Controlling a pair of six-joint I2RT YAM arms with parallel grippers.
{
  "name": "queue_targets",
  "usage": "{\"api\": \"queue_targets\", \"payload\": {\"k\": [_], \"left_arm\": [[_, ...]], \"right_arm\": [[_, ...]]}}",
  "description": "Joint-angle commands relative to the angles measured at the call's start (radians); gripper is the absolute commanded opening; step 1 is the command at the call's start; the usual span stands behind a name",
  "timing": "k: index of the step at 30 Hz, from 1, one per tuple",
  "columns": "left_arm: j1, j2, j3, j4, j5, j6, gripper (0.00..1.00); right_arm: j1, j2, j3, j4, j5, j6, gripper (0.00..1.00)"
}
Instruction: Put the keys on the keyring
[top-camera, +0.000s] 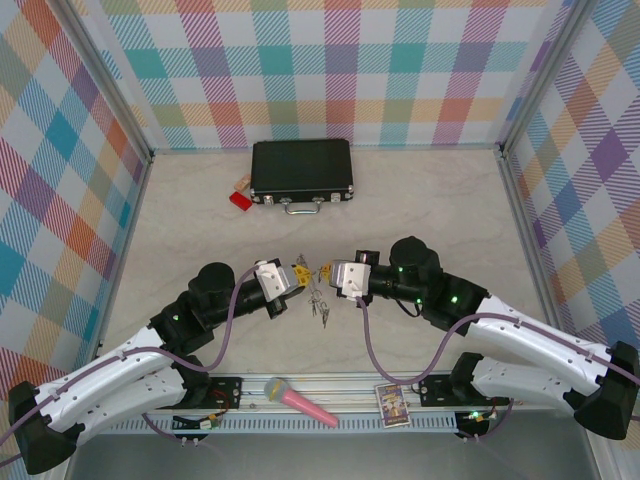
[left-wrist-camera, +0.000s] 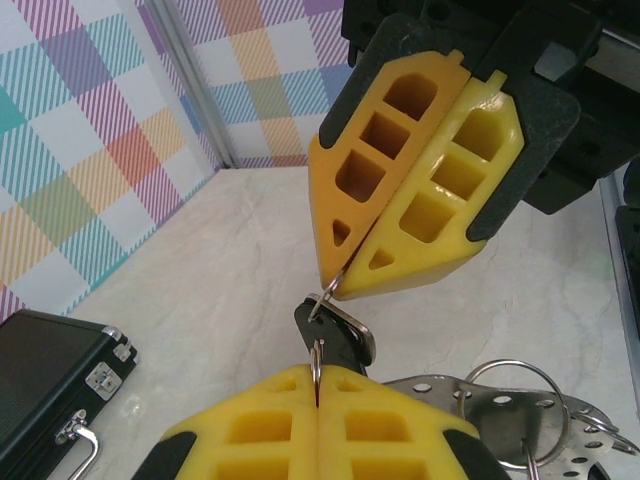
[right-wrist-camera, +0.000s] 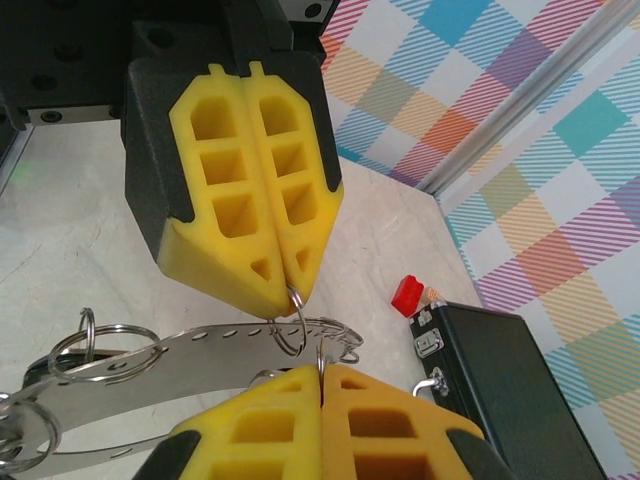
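Shut jaws pinch a ring (right-wrist-camera: 290, 322); left arm (top-camera: 130, 370), right arm (top-camera: 530, 345) angle inward.

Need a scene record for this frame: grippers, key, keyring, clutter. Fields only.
left gripper: shut, pinching a small wire ring
right gripper: shut, tips facing the left's, also pinching wire; same ring or a linked one, cannot tell
key: black head, hanging between the two sets of tips
keyring: perforated metal band with loops, just beside the fingertips
black case: closed, at the table's far side, handle toward the arms
small red object: left of the case
near edge: pink microphone, card
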Motion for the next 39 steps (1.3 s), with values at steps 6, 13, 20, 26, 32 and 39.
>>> {"api": "queue_targets", "payload": {"k": [6,13,20,26,32,39], "left_arm": [[-0.013,-0.018,0.009,0.048,0.007,-0.005,0.00],[-0.014,-0.015,0.010,0.045,0.006,-0.006,0.00],[-0.013,-0.013,0.011,0.042,0.006,-0.007,0.00],[-0.014,-0.010,0.014,0.042,0.006,-0.013,0.00],[-0.013,-0.007,0.016,0.040,0.009,-0.013,0.00],[-0.014,-0.003,0.018,0.038,0.013,-0.016,0.00]], "right_arm": [[0.011,0.012,0.008,-0.014,-0.020,-0.011,0.00],[0.019,0.019,0.007,-0.016,-0.020,-0.018,0.00],[0.024,0.026,0.007,-0.013,-0.023,-0.022,0.00],[0.035,0.026,0.002,-0.021,-0.020,-0.034,0.00],[0.054,0.034,0.001,-0.025,-0.006,-0.053,0.00],[0.062,0.041,0.003,-0.023,-0.002,-0.058,0.00]]}}
